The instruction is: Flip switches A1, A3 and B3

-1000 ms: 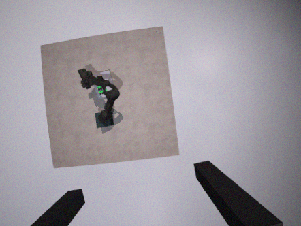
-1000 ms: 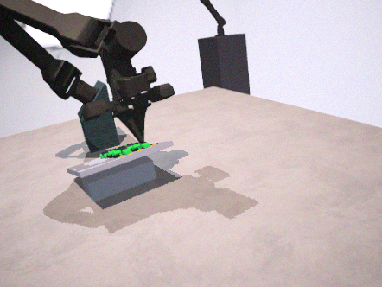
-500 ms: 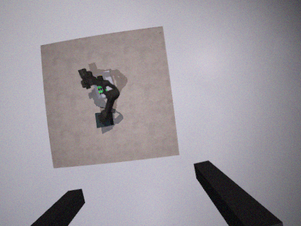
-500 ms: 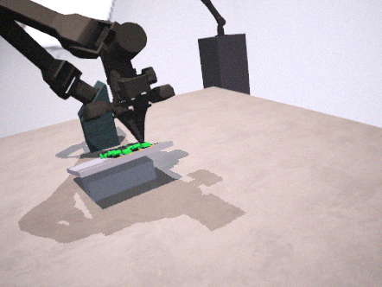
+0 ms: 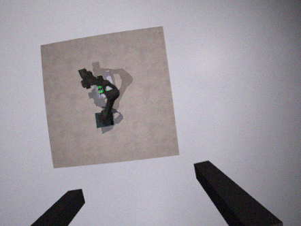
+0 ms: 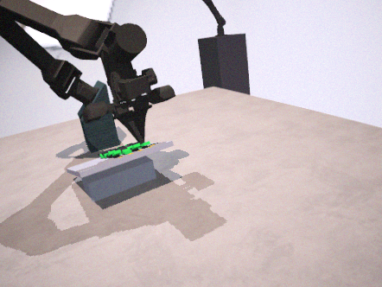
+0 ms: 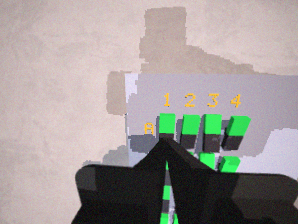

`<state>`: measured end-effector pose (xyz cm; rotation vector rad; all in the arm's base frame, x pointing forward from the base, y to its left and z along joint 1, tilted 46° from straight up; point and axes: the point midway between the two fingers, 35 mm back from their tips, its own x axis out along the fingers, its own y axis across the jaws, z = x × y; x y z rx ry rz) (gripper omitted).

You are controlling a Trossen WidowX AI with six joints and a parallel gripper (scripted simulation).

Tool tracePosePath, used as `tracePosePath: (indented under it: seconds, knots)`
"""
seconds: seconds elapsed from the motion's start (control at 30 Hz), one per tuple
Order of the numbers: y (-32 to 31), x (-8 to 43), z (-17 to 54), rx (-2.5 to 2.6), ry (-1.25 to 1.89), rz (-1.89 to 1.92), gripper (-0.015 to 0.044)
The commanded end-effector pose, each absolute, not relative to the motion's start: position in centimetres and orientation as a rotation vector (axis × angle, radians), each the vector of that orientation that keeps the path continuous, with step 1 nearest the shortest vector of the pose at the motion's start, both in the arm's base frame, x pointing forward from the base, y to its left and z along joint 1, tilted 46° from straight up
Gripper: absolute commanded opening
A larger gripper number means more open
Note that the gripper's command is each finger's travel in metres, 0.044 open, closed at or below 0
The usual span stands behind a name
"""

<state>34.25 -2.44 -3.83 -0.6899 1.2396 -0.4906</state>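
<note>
The light grey panel carries rows of switches with green ends and dark ends. In the wrist view the switches at A1, A2, A3 and A4 show their green ends on the far side. A4 looks slanted compared with the others. My gripper is shut and empty, its tips at the near, dark end of A1. Contact cannot be told for sure. The fingers hide much of the rows below A, and B3 shows only in part.
The panel rests on a blue-grey block on the table. A teal box stands by the arm's base. A dark pillar stands beyond the table's far edge. The arm's shadow falls across the panel and table.
</note>
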Motion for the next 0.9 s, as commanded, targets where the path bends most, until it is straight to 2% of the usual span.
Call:
tracePosePath:
  seconds: [0.0, 0.2, 0.37, 0.57, 0.87]
  knots:
    - [-2.5, 34.3, -3.9, -0.695, 1.241, -0.489, 0.0]
    - [1.9, 32.9, 0.3, -0.688, 1.266, -0.496, 0.0]
    - [2.0, 32.8, 0.5, -0.688, 1.267, -0.497, 0.0]
    - [-0.9, 32.9, 3.5, -0.69, 1.267, -0.498, 0.0]
    - [-3.3, 33.7, 1.1, -0.696, 1.242, -0.489, 0.0]
